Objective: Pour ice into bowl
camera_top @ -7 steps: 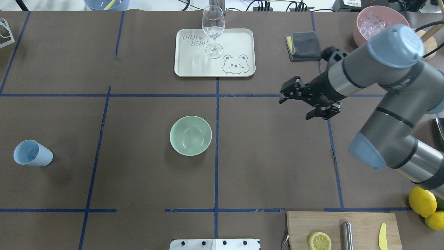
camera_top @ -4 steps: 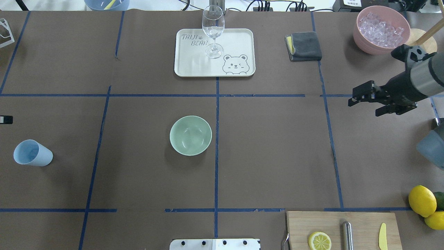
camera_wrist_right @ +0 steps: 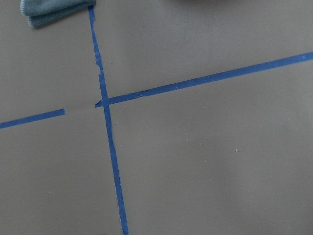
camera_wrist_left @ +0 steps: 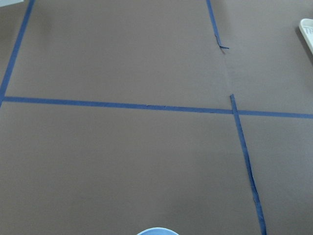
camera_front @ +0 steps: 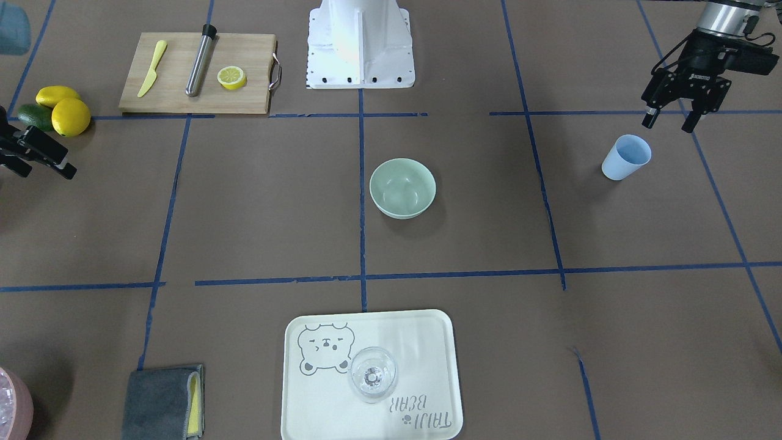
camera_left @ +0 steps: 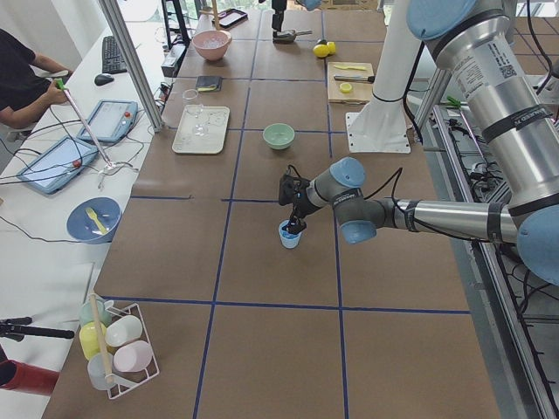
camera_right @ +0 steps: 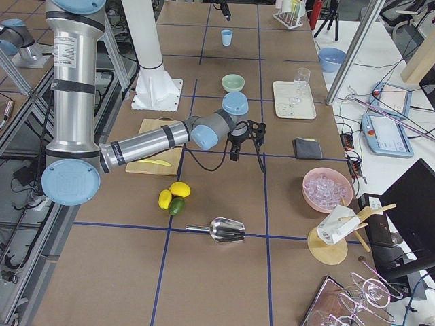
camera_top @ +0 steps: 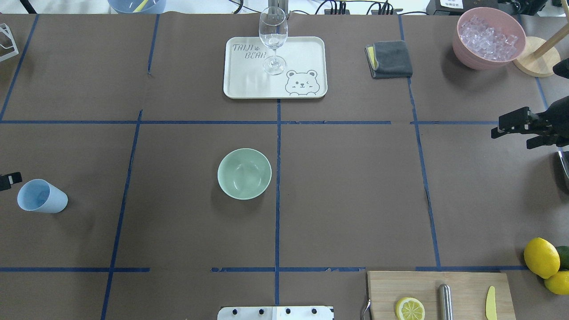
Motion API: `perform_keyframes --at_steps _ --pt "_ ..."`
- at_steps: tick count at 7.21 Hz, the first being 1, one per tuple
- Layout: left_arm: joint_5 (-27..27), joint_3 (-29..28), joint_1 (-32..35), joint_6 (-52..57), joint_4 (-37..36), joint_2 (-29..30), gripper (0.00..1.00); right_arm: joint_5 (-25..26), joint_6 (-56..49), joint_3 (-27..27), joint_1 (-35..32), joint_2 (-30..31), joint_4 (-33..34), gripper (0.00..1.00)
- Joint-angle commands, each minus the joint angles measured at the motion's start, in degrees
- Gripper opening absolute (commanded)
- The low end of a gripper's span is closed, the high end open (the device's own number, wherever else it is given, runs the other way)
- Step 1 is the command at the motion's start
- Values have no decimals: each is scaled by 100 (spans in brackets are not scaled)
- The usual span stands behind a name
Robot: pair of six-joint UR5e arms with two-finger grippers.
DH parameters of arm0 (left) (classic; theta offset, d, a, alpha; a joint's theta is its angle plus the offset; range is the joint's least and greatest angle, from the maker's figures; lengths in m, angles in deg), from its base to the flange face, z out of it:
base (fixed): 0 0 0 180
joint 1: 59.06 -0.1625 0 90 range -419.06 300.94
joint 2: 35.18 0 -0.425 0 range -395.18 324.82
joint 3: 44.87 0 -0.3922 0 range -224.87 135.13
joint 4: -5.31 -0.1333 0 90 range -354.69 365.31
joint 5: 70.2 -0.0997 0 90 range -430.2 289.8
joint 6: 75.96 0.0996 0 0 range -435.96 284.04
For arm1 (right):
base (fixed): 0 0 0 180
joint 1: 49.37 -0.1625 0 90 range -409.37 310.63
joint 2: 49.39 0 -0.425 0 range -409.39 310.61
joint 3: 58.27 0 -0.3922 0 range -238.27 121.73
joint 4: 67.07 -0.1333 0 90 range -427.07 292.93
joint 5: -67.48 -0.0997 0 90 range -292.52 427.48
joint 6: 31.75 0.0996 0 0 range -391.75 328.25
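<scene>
The pale mint-green bowl (camera_top: pixel 244 173) stands empty at the table's middle; it also shows in the front view (camera_front: pixel 402 187). The ice (camera_top: pixel 489 33) lies heaped in a pink container (camera_top: pixel 462 44) at the far right corner. A light blue cup (camera_top: pixel 42 196) stands at the left side, also in the front view (camera_front: pixel 625 157). My left gripper (camera_front: pixel 667 119) is open and empty, hovering just above and behind the cup. My right gripper (camera_top: pixel 511 139) is open and empty near the right edge, between the pink container and the lemons.
A wine glass (camera_top: pixel 273 40) stands on a cream tray (camera_top: pixel 306 53) at the far middle. A grey cloth (camera_top: pixel 390 58) lies right of it. A cutting board (camera_top: pixel 462 284) with a lemon half, rod and knife is at the near right, with lemons (camera_top: pixel 541 258) beside it. A metal scoop (camera_right: pixel 224 231) lies near them.
My right arm has pulled back from the table's middle right to the right edge, gripper still open. My left gripper has come into view at the left edge and moved down toward the blue cup.
</scene>
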Motion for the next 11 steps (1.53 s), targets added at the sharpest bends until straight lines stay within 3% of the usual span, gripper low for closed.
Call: perform_keyframes --at_steps 1,3,5,8,11 --pt "-2427 32 -1868 -1398 -37 -418 100 -1 -17 -114 -5 58 15 100" --pt "-4022 49 -2970 -2068 -744 -412 100 -1 -8 -167 -13 66 15 100" --pt "-4710 40 -3429 -2158 -949 -412 100 -80 -8 -167 -5 66 15 100" --pt "-5074 -12 -4098 -3579 -2853 123 100 -89 -8 -106 13 31 24 100" --pt "-5294 -467 -4311 -4380 -3113 133 100 -98 1 -97 13 5 33 100"
